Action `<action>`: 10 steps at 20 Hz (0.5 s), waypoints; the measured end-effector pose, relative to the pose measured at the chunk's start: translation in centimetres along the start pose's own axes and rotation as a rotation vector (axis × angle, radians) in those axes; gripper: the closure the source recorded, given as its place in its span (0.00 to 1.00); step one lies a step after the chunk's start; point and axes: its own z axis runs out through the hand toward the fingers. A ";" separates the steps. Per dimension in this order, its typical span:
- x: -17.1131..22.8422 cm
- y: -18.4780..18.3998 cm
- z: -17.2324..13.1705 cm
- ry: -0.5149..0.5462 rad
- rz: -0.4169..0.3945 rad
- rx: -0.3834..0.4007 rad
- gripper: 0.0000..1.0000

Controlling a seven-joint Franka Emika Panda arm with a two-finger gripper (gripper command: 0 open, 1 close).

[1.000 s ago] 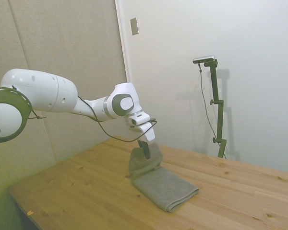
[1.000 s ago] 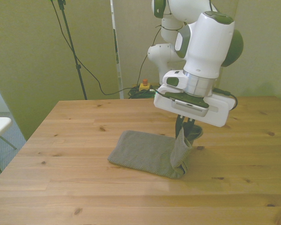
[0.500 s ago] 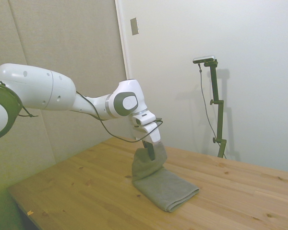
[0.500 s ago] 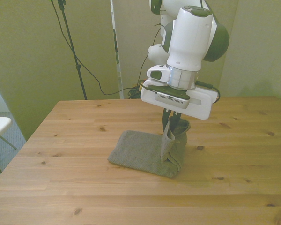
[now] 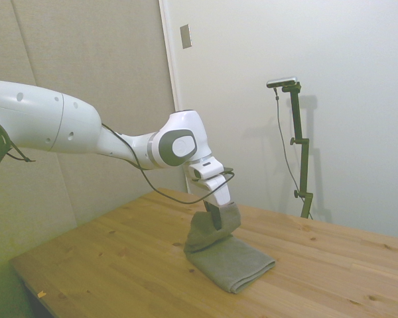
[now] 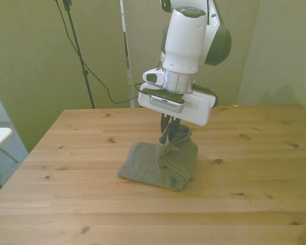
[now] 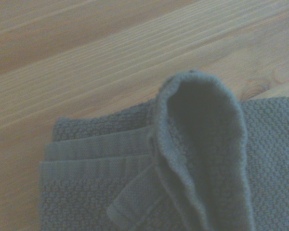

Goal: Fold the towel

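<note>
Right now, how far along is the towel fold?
Done: the towel lies in thick layers on the table. In hand: the gripper is shut on one end, lifted above the rest. Left: lay that end flat across and let go.

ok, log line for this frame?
phase: mid-fold | gripper: shut on towel end, raised | rest of towel: flat on table | fold: not laid down

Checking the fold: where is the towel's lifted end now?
In the front view, the towel lies mid-table, its right end pinched up in the gripper above the flat part.
</note>
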 end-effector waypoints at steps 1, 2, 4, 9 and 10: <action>0.4 0.3 0.0 -0.001 0.006 -0.001 1.00; 0.8 0.6 0.1 -0.002 0.009 -0.004 0.00; 1.5 1.2 0.5 -0.004 0.017 -0.010 0.00; 3.1 2.6 1.7 -0.016 0.026 -0.020 0.00; 3.5 2.8 1.8 -0.016 0.030 -0.022 0.00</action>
